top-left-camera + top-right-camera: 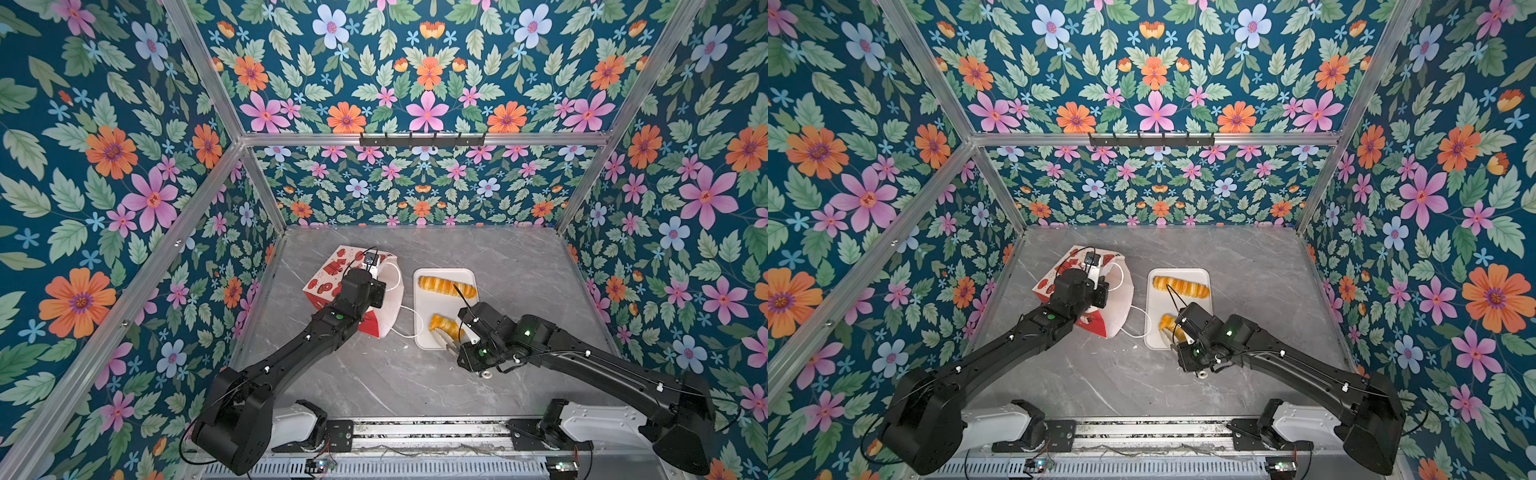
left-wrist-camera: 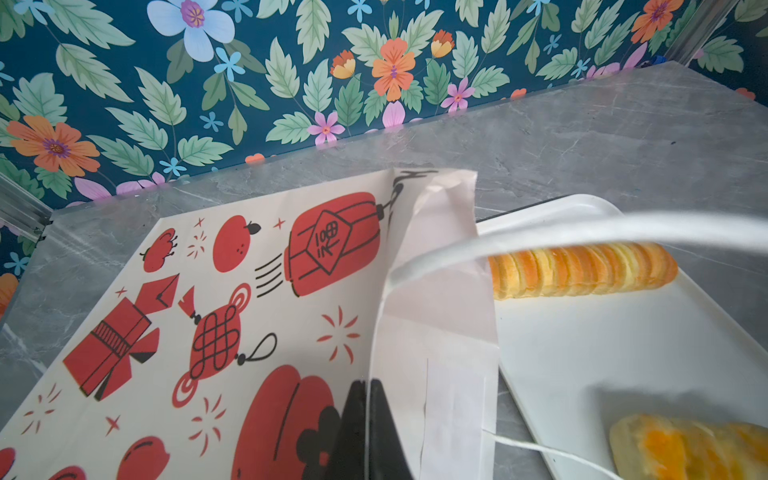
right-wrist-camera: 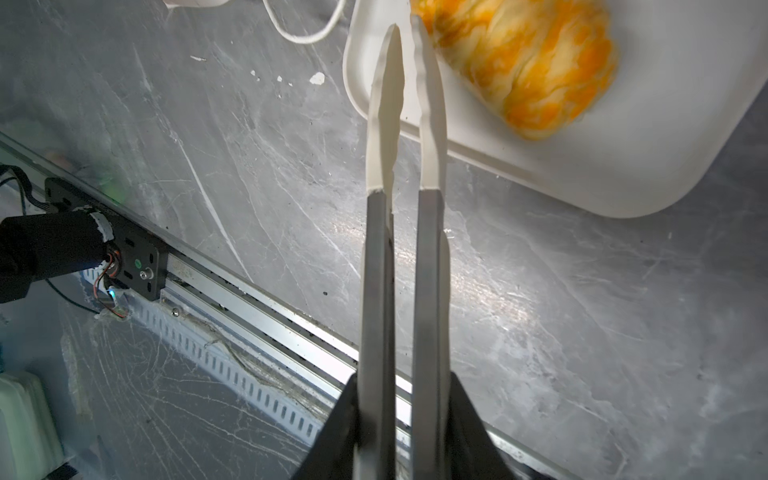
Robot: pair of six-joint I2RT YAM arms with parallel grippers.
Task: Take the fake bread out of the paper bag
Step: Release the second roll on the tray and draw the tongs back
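Two pieces of fake bread (image 1: pixel 1180 286), loaf (image 1: pixel 446 286) and croissant (image 1: pixel 440 323), are shown on the tray (image 1: pixel 432 306). The paper bag (image 1: pixel 326 276) is laid with its mouth, pinched by the left hand (image 2: pixel 367 399), toward the nearer right hand (image 3: pixel 405 415), which is closed on slightly parted tongs (image 3: pixel 376 249).

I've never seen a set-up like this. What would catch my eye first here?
First the loud floral wallpaper on every wall. Then the white paper bag with red prints, left of centre, its rim pinched by the left gripper. Beside it a white tray bears two glossy golden toy breads, a striped loaf and a croissant-like piece, with the right gripper holding tongs over the tray's edge.
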